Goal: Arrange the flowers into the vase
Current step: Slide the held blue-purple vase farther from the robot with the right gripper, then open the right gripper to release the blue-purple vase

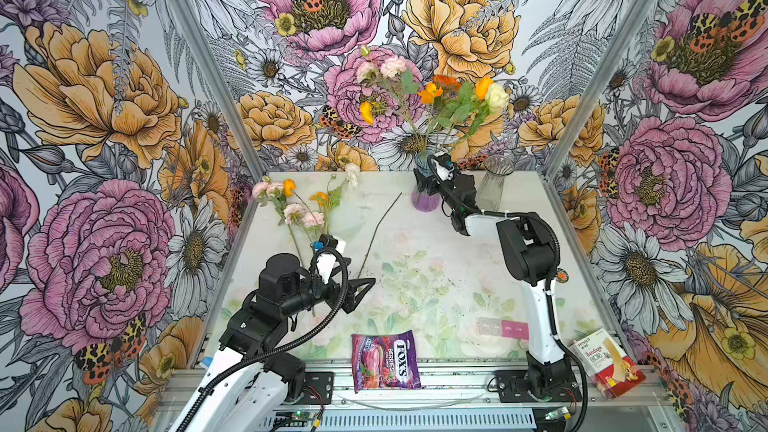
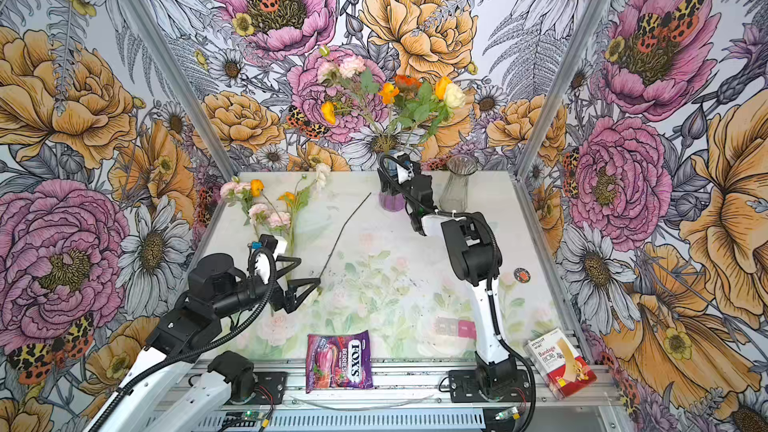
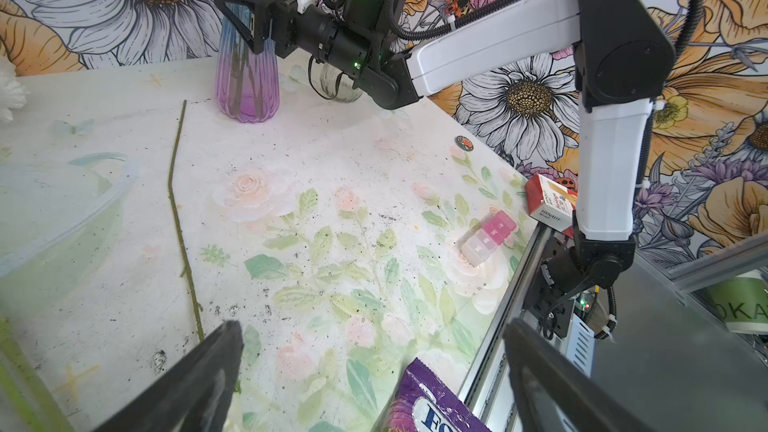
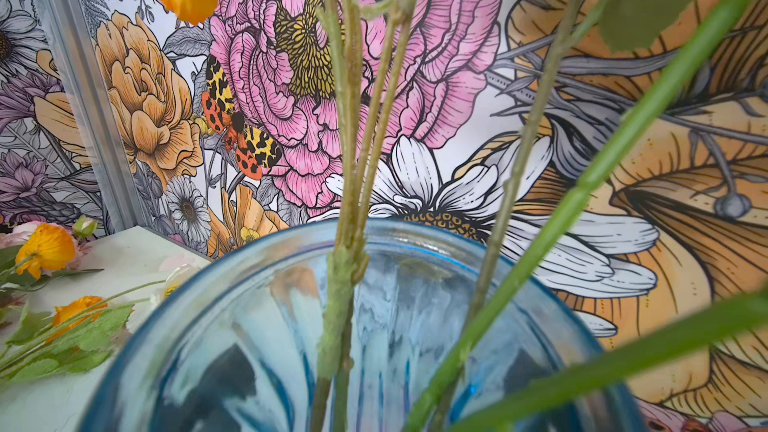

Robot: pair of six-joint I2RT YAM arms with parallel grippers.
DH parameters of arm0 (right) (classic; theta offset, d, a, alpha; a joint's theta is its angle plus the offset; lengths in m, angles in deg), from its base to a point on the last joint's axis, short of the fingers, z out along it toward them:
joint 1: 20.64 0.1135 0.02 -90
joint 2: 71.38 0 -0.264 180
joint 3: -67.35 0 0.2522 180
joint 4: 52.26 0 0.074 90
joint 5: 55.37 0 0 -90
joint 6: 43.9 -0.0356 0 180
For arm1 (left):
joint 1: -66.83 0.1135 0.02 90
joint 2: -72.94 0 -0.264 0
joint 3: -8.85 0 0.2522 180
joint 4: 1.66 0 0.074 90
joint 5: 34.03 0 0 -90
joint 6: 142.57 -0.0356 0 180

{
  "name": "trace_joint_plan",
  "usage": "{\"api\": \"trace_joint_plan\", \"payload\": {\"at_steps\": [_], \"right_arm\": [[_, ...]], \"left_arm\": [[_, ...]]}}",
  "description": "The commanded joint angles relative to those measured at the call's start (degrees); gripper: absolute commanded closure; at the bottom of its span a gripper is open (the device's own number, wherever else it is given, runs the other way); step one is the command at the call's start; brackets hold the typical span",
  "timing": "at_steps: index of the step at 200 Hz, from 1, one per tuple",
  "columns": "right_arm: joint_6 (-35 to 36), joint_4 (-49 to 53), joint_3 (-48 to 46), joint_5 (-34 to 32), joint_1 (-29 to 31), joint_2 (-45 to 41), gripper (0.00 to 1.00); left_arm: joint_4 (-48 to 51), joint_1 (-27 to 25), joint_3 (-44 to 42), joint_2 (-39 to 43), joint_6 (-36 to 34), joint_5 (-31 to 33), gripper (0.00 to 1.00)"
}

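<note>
The right claw [image 1: 423,184] hangs at the neck of the blue vase [image 1: 424,203], at the far edge of the tabletop [image 1: 415,276], jaws spread, clamping no stem. Pink, orange and cream flowers [image 1: 436,93] stand fanned out in that vase. The left claw [image 2: 309,271] hovers wide open and empty over the near-left tabletop, one fingertip just beside the end of a bare stem [image 1: 380,230]. Beyond it, loose flowers [image 1: 299,209] lie at far left. A clear vase [image 1: 494,184] stands just right of the blue one; a candy bag [image 1: 384,361] and a bandage box [image 1: 609,361] sit at the front edge.
</note>
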Motion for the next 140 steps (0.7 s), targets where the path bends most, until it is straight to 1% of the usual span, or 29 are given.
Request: {"api": "trace_joint_plan", "payload": {"at_steps": [1,20,44,74,140], "right_arm": [[0.6,-1.4,-1.3,0.2,-0.2,-3.3,0.01],[1.5,-1.3,-2.5,0.3,-0.2,-3.8,0.01],[2.4,1.3,-3.7,0.1,-0.2,-4.8,0.01],[2.2,0.6,-6.6,-0.9,-0.2,-5.7,0.01],[1.3,-2.1,-12.9,-0.2,-0.2,-8.6,0.01]], "left_arm": [[-1.5,0.6,-0.7,0.2,0.5,-1.8,0.01],[-1.6,0.7,-0.7,0.2,0.5,-1.9,0.01],[-1.6,0.6,-0.7,0.2,0.7,-2.0,0.01],[-1.7,0.6,-0.8,0.2,0.6,-2.2,0.01],[-1.8,0.7,-0.7,0.7,0.7,-2.7,0.01]]}}
